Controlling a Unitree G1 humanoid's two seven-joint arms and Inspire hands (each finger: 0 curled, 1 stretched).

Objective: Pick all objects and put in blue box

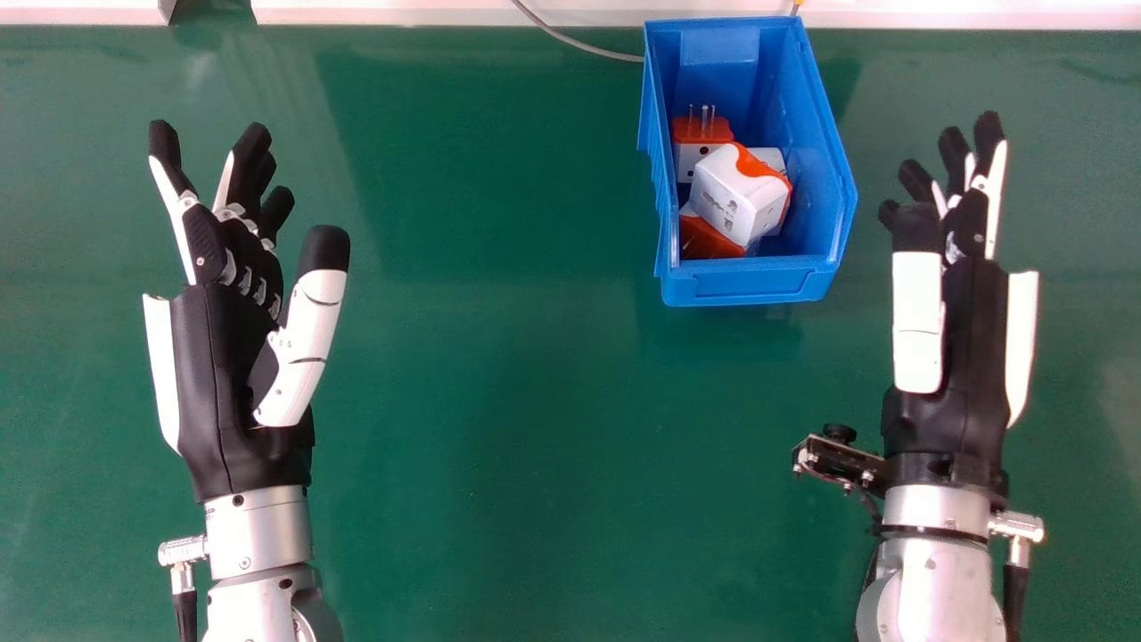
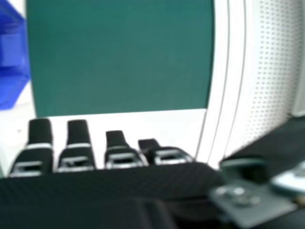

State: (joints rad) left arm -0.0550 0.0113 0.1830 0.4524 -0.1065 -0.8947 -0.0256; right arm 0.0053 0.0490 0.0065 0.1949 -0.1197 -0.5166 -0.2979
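1. Nearest is my left hand (image 1: 207, 374), on the left side above the green table (image 1: 499, 428); its fingers are loosely spread and the thumb stands apart.
2. My right hand (image 1: 973, 357) is on the right side, also open, with relaxed fingers pointing forward.
3. Farther, between my hands but closer to the right one, there is the blue box (image 1: 753, 285).
4. Inside it lie several white-and-orange plug adapters, one tilted (image 1: 735, 198) over others.
5. Behind it, one more adapter (image 1: 701, 132) has its pins upward.
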